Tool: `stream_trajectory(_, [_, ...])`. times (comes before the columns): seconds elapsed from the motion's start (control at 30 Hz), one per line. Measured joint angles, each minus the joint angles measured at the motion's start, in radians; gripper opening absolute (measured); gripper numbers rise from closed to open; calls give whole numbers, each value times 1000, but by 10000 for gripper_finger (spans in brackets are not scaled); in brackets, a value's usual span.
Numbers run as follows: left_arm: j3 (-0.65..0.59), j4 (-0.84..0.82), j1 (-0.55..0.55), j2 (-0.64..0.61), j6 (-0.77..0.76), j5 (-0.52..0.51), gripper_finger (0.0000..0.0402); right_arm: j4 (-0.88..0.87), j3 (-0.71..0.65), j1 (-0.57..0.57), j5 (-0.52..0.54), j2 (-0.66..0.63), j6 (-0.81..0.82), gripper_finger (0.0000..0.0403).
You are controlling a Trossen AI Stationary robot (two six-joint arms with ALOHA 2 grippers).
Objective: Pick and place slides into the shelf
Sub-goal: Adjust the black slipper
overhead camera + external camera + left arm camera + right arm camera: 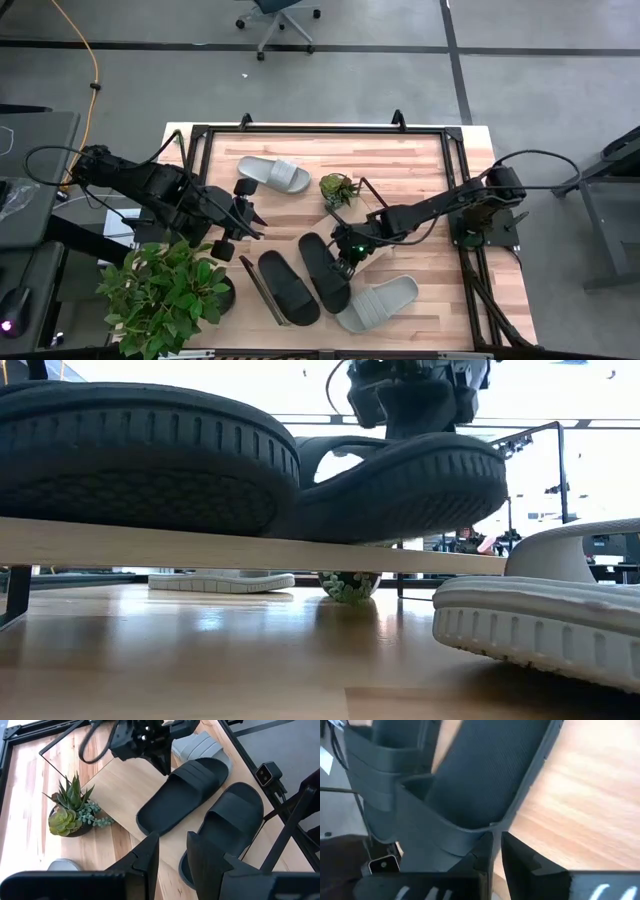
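Observation:
Two black slides [288, 287] [322, 270] lie side by side, soles down, on the light-wood shelf plank [120, 790] at the table's near middle. One grey slide [272, 173] lies on the table at the far side. The other grey slide [378, 302] lies near right, beside the plank. My right gripper [345, 255] is shut on the right-hand black slide [180, 795]. My left gripper [245, 215] is open and empty, hovering left of the shelf; its fingers show in the left wrist view [172, 857]. My right gripper pinches the black slide's side rim [506, 817] between its two fingers, behind the strap. The fingers slant down from the table's right and far side. The slide rests sole down on the plank [400, 480].
A small potted succulent [338, 188] stands just beyond the shelf. A big leafy plant [165, 290] stands at the near left corner. Black rails [320, 130] frame the tabletop. Bare wood lies at the far right [420, 170].

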Motion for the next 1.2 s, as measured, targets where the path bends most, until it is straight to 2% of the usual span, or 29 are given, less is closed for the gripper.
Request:
stream_trajectory(0.2, [0,-3,0,0,0,8,88,97,0,-11,-65,53,4,28])
stream_trajectory(1.2, [0,-4,0,0,3,23,88,160,0,-74,23,54,-95,28])
